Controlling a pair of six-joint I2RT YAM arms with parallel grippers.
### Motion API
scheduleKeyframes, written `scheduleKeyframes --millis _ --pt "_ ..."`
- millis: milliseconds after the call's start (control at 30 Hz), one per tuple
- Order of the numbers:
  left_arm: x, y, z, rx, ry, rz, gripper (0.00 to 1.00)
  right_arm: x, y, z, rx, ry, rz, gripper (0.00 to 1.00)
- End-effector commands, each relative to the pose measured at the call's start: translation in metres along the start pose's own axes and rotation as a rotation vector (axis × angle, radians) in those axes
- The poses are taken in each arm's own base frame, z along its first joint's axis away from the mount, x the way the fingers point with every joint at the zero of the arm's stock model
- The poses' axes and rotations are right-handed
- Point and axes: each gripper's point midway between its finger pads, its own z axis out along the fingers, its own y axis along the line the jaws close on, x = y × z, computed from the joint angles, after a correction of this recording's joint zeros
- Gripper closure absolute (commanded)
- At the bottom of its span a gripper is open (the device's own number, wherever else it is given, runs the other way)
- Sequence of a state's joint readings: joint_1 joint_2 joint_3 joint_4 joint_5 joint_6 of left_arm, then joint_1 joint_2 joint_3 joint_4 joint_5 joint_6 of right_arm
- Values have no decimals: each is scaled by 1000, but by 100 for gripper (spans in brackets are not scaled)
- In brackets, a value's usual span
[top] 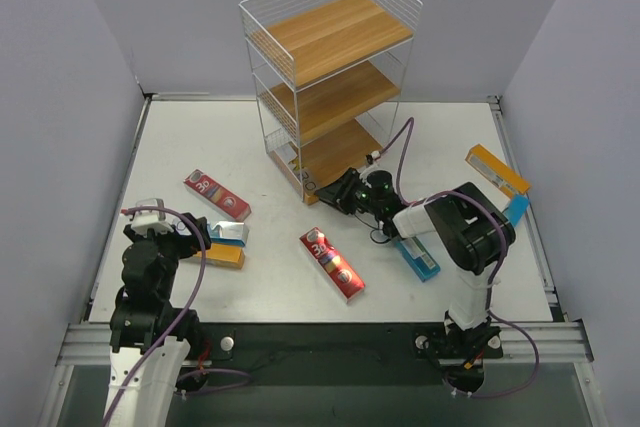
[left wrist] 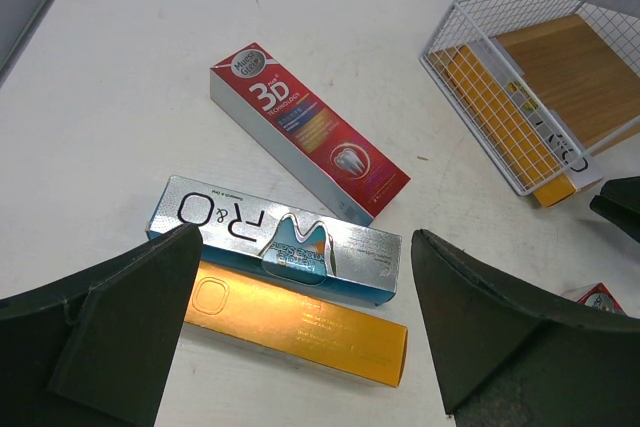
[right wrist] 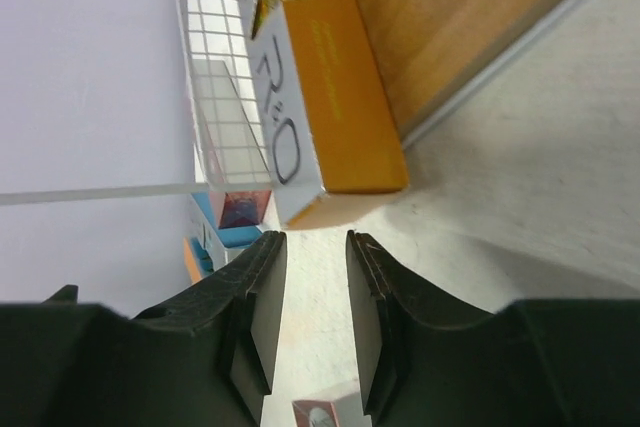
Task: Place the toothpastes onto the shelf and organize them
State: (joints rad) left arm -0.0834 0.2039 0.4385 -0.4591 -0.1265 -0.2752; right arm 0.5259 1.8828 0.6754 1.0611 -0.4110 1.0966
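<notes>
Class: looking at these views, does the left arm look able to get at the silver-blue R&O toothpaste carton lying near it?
Probably yes. The left gripper hangs open right over the silver-blue R&O carton, nothing covering it. It does lie against the orange carton, which might get pinched too.

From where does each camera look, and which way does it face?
Top: above and behind, looking down on the table, the shelf and both arms.
Left wrist: over the table's left, facing three cartons; left fingers wide apart.
Right wrist: low at the shelf foot, facing an orange carton; right fingers nearly shut, empty.
Shared: the red carton, top and left wrist.
</notes>
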Motion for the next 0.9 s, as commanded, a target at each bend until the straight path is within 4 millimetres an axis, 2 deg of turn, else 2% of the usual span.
scheduleKeyframes --millis 0,233,533,600,667,700,767,800,867 --pt "-21 -5 -2 18 -68 2 3 -14 23 16 -59 -27 -37 69" --pt "-20 -5 -2 19 -62 3 3 -18 21 29 -45 -19 -52 72" --pt "-19 -5 -1 18 -60 3 3 -21 28 30 -51 -16 -72 71" --pt "-19 -5 -1 18 -60 3 3 -23 33 24 -61 -20 -82 69" --pt "-21 -5 -2 19 -66 2 3 -21 28 15 -43 -13 -87 66" --pt "-20 -6 -2 21 -66 2 3 -25 33 7 -43 -20 -110 62" --pt "-21 -6 -2 25 -68 2 3 -22 28 -7 -18 -10 -135 57" --pt "-21 -6 -2 24 -68 2 3 -27 32 -19 -2 -13 -147 50" --pt "-21 -6 -1 25 -66 2 3 -29 25 -34 47 -14 -215 43"
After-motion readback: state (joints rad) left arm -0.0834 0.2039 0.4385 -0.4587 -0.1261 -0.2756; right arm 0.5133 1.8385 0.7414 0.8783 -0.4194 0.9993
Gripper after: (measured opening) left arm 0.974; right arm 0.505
